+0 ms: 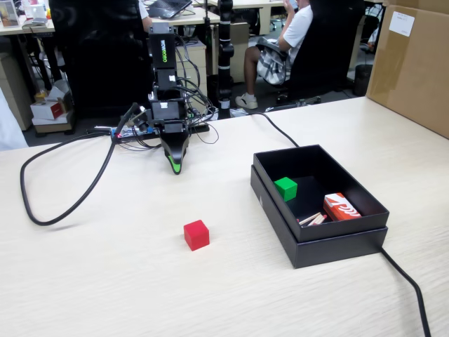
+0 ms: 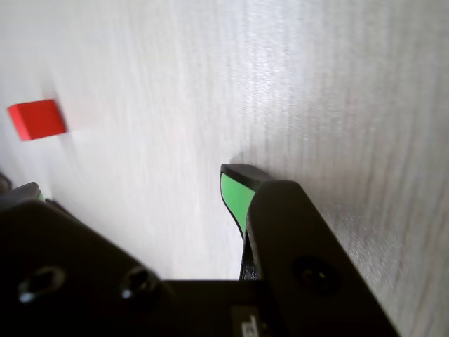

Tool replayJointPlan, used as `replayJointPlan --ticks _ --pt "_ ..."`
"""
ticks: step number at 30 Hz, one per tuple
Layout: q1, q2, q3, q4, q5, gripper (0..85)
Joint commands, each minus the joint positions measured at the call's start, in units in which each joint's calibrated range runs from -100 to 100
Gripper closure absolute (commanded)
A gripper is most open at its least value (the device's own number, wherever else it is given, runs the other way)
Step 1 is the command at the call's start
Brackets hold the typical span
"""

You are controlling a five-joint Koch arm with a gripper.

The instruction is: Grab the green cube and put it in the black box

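The green cube (image 1: 285, 188) lies inside the black box (image 1: 317, 239) near its left wall, on the right of the table in the fixed view. My gripper (image 1: 174, 167) hangs tip-down over the table at the back, well left of the box and apart from both cubes. In the wrist view my gripper (image 2: 133, 186) is open: the green-padded finger (image 2: 235, 193) on the right and the other dark finger (image 2: 31, 191) on the left have bare table between them. It holds nothing. The cube and the box are out of the wrist view.
A red cube (image 1: 196, 234) (image 2: 36, 119) sits on the table in front of the gripper. The box also holds a red-and-white pack (image 1: 342, 207). Black cables (image 1: 63, 203) loop at left and trail from the box at right. A cardboard box (image 1: 414, 63) stands at the far right.
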Motion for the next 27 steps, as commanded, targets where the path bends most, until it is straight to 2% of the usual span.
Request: replayJointPlan --ticks 1,7,27 --pt "-0.15 0.20 -4.53 11.27 -1.90 36.2" --pt "0.39 0.43 -10.15 14.12 -2.30 36.3" --pt "1.12 0.43 -10.15 13.86 -2.49 37.0"
